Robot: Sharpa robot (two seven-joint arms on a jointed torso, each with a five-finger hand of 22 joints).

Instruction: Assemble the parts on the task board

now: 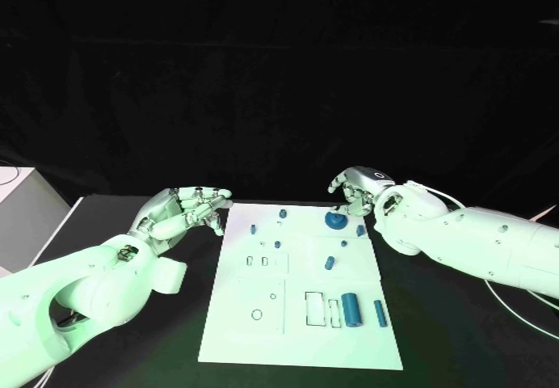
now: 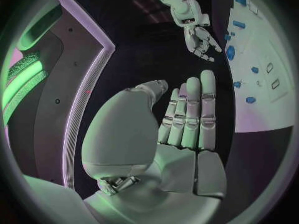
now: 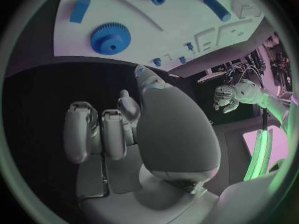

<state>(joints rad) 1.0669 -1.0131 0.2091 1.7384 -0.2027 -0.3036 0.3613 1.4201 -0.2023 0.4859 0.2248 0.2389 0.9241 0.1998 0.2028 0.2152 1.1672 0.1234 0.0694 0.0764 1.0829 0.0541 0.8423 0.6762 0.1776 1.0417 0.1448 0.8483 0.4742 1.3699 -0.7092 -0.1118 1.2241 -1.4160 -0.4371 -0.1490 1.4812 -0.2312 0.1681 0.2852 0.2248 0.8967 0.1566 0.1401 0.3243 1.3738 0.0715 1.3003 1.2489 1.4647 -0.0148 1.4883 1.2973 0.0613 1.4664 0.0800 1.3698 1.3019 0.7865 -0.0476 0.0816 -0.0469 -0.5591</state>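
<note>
The white task board (image 1: 297, 323) lies in the middle of the black table. On its far part sit a blue gear (image 1: 334, 218) and several small blue pegs; two blue cylinders (image 1: 350, 306) lie near its right front. My left hand (image 1: 187, 210) hovers beside the board's far left corner with its fingers stretched out and nothing in them; the left wrist view shows the left hand (image 2: 187, 119) with an empty palm. My right hand (image 1: 355, 187) hangs just beyond the gear, fingers bent downward and apart, holding nothing. The gear (image 3: 111, 38) lies on the board (image 3: 174, 20) ahead of the right hand (image 3: 118, 129).
A white box (image 1: 23, 206) stands at the table's far left. A pale cable (image 1: 513, 307) trails along the right side by my right arm. Rectangular and round recesses mark the board's near half (image 1: 262, 311).
</note>
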